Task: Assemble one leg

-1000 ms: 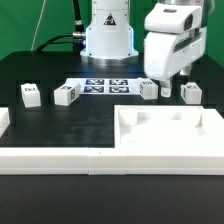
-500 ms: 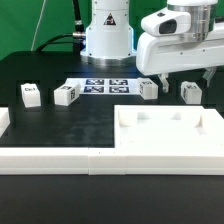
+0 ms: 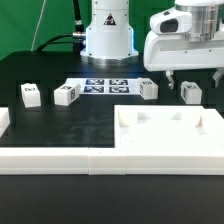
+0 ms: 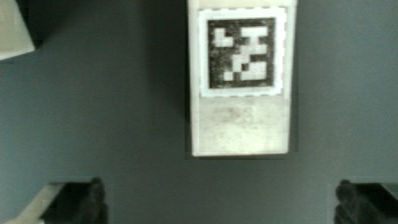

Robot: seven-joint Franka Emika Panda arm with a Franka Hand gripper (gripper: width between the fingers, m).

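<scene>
The leg (image 3: pixel 190 92) stands on the table (image 3: pixel 90 125) at the exterior view's right, and the fingers (image 4: pixel 71 202) hang above it, spread wide and holding nothing. Its long axis runs across the line between the two fingers, so I judge they would close on its long sides, though it seems a little forward of the gap. Its face carries a black-and-white square tag (image 4: pixel 242 52); I can read no brand or writing.

The broad desk (image 3: pixel 70 122) is plain black. Four small stubby plastic legs (image 3: pixel 66 95) are white, each with a black-and-white square tag. The thin flat marker board (image 3: pixel 105 86) is white with similar black-and-white tags. The large square tray-like part (image 3: pixel 170 150) and long border bar (image 3: pixel 50 160) are plain white. The backdrop (image 3: pixel 20 25) is green; the fingers (image 4: pixel 75 203) of the gripper (image 4: pixel 221 205) grey and black.
</scene>
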